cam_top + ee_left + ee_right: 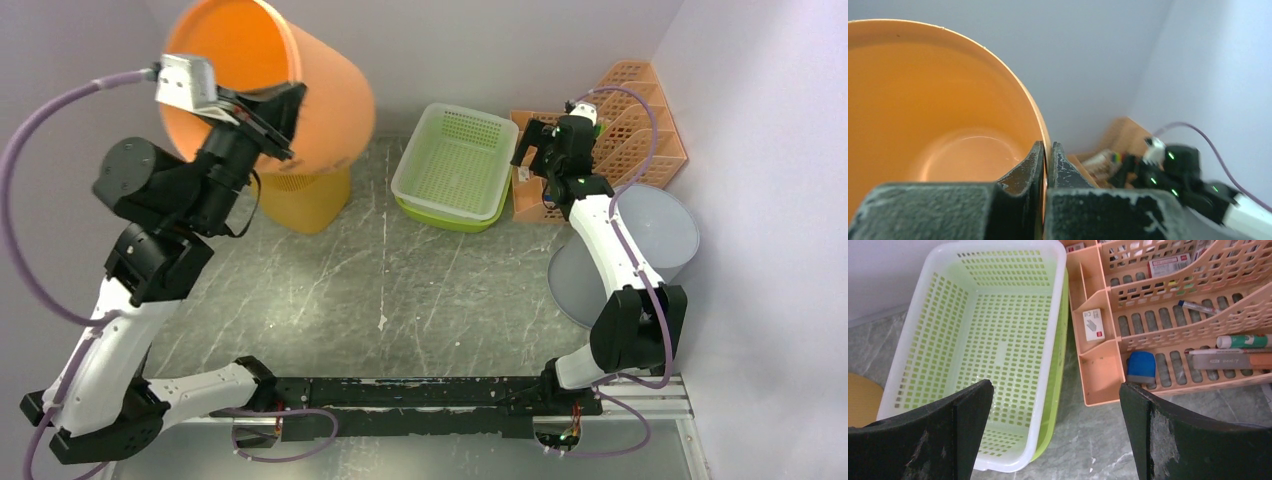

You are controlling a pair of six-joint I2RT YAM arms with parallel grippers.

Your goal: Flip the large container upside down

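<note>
- the large orange container [325, 95] hangs in the air at the table's far left, tipped on its side, open mouth turned up toward the top camera.
- the left gripper [1046, 152] is clamped on its rim, one finger inside the wall, one outside.
- a yellow bin [305, 200] stands on the table under it.
- the right gripper [1055, 390] hovers with jaws spread wide and nothing between them, over the stacked white and green baskets [973, 315] and a peach desk organiser [1168, 315].
- the table [400, 290] is grey with white veins; pale lilac walls [480, 50] enclose it.
</note>
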